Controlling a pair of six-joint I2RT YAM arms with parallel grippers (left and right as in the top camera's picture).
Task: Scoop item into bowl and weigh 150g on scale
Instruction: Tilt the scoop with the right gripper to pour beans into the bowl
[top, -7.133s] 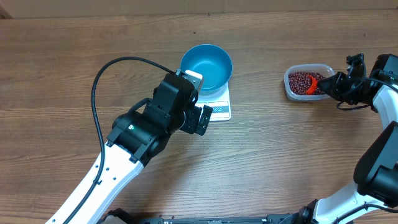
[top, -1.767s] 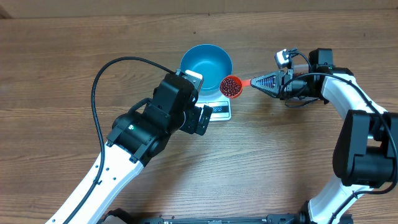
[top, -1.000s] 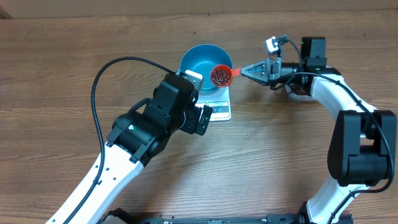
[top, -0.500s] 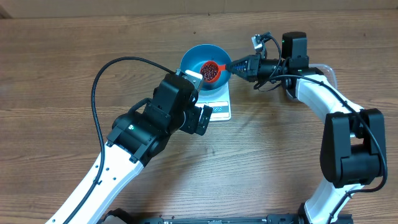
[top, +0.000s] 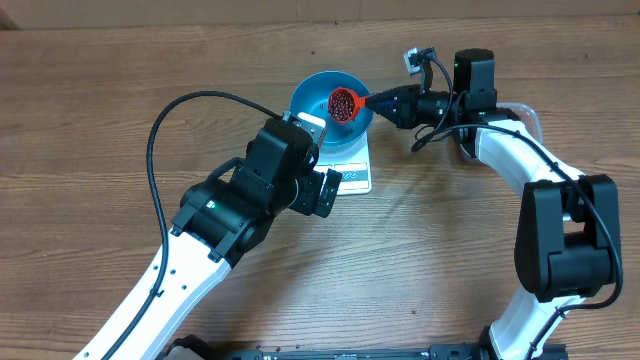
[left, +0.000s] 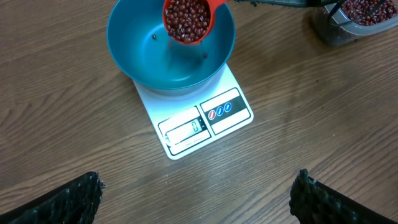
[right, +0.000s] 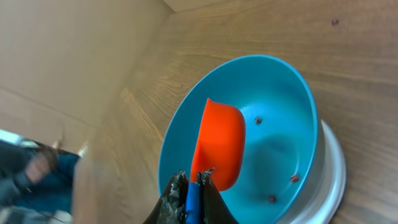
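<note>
The sky-blue bowl stands on the white scale. My right gripper is shut on the blue handle of an orange-red scoop, which hangs over the bowl, full of dark red beans. A few loose beans lie inside the bowl. My left gripper hovers open over bare table in front of the scale, holding nothing.
A clear container with more beans sits to the right of the scale, mostly under the right arm in the overhead view. The left arm's black cable loops over the left of the table.
The right gripper carried the loaded scoop leftward from in the bean container to above the bowl, and a few beans now lie in the bowl. The left arm has not moved.
</note>
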